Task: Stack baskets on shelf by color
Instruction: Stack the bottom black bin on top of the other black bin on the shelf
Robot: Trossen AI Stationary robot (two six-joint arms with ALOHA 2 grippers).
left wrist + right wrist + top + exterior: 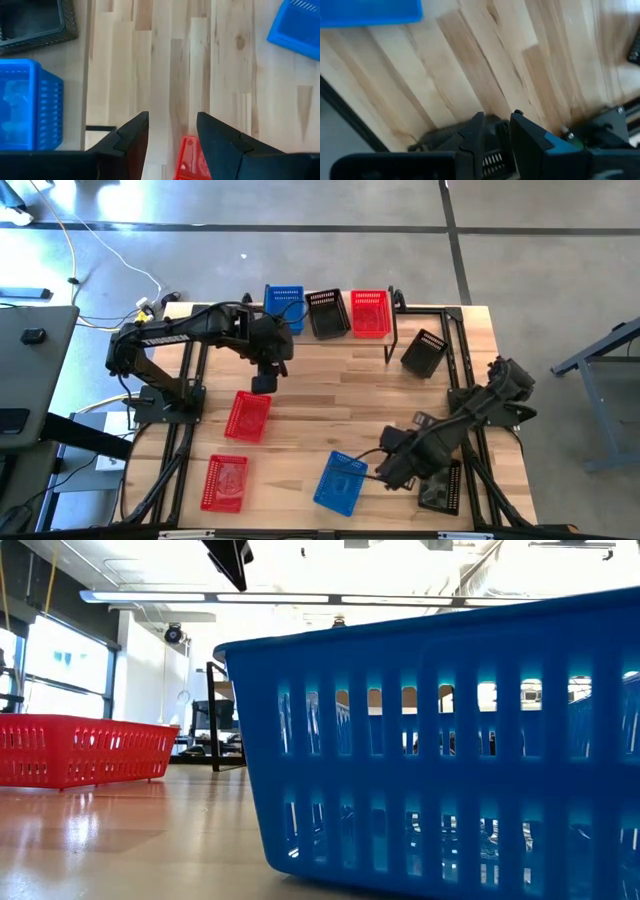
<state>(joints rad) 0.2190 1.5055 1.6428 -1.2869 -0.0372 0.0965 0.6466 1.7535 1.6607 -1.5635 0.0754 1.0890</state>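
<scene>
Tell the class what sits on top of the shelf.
On the shelf, three in a row: blue basket, black basket, red basket. Whether another is nested inside any cannot be seen.

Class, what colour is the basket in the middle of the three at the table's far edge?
Black: the middle basket; clearest in the high view.

You see perforated, glossy plastic on the blue basket [440, 740] and red basket [85, 748]; the wood tabletop [130, 840] shows a smooth, reflective finish.
</scene>
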